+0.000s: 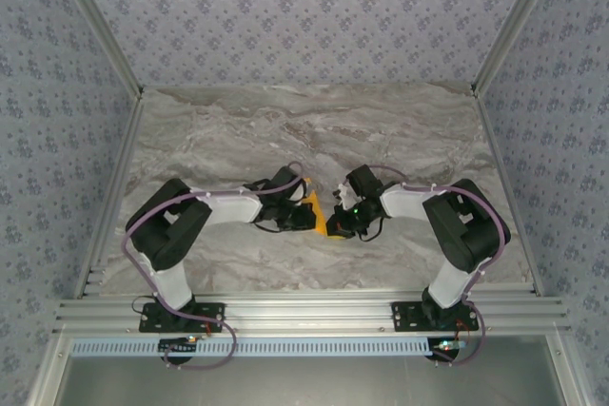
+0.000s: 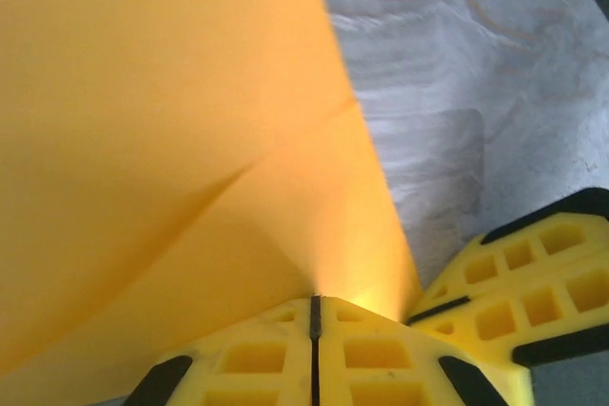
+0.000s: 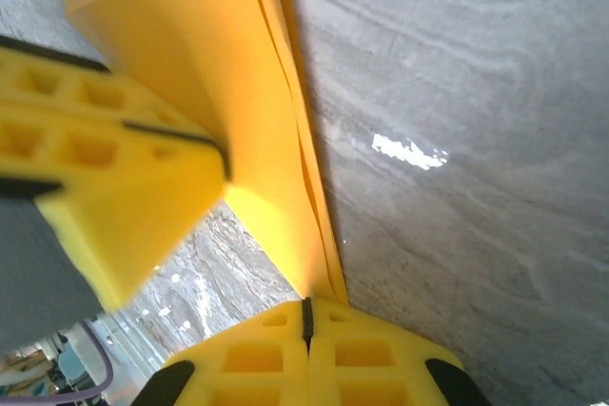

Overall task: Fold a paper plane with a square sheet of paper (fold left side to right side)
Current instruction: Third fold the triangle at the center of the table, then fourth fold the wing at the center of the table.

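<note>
Over the near middle of the grey marbled table (image 1: pixel 285 130), a thin, creased bright-orange sheet of paper (image 1: pixel 317 219) is pinched by the yellow-fingered left gripper (image 2: pixel 315 316) and right gripper (image 3: pixel 306 316), both clamped on it, apparently steadying a fold.

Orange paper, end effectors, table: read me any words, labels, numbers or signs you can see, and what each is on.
None readable. The orange paper, left end effector, right end effector and marble table are unmarked; the wallpaper bears only a small repeating motif, no letters.
</note>
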